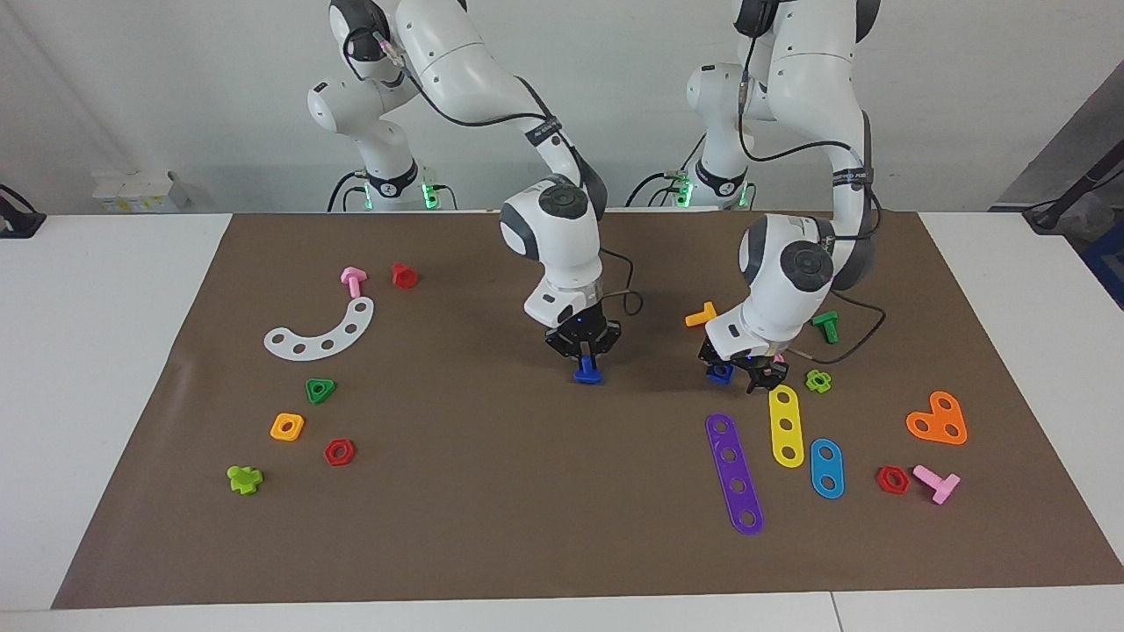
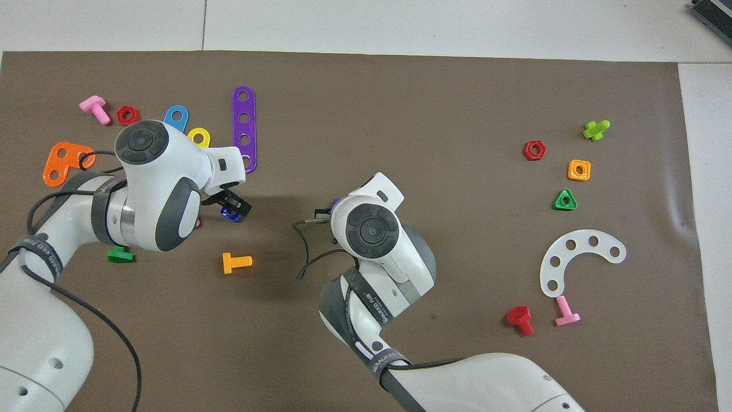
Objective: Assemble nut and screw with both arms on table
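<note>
My right gripper (image 1: 587,358) is over the middle of the brown mat (image 1: 492,518), pointing down. It is shut on the dark-blue screw (image 1: 588,373), head down, at or just above the mat. In the overhead view the right wrist covers the gripper and only a blue edge of the screw (image 2: 336,201) shows. My left gripper (image 1: 746,373) is low at the mat toward the left arm's end, pointing down, right at the dark-blue nut (image 1: 720,374). It partly covers the nut (image 2: 229,216) in the overhead view. I cannot tell whether it holds the nut.
An orange bolt (image 1: 702,314) and a green bolt (image 1: 825,326) lie nearer the robots than the left gripper. Purple (image 1: 735,472), yellow (image 1: 785,426) and blue (image 1: 826,468) strips lie farther out. An orange-yellow nut (image 1: 287,427) and a white curved strip (image 1: 320,332) lie toward the right arm's end.
</note>
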